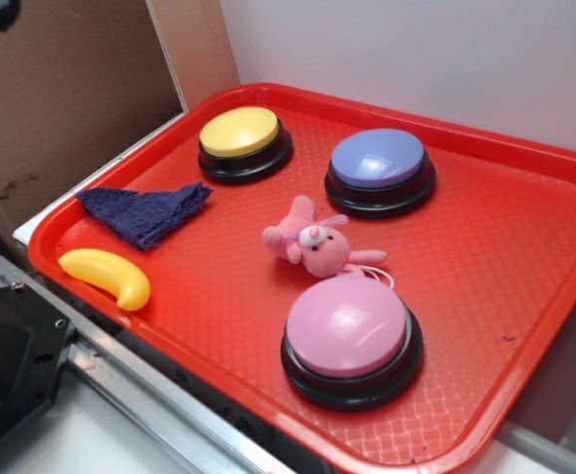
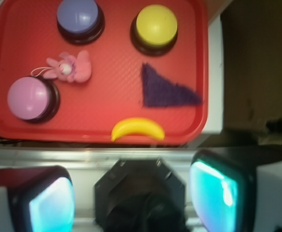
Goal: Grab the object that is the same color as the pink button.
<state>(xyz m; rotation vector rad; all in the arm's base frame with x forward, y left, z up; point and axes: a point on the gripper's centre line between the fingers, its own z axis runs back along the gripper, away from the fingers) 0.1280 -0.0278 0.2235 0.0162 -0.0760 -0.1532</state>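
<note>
Jaws gape wide and empty, tips cut off below, well apart from the pink bunny [image 2: 70,69] beside the pink button [image 2: 29,98].

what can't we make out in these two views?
- Gripper: mostly out of the exterior view; the wrist view crops its two glowing pads at the bottom edge, tips unseen.
- Small pink plush bunny: blurred in the wrist view, face unclear.
- Red plastic tray: right side cut off by the exterior view's right edge.
</note>
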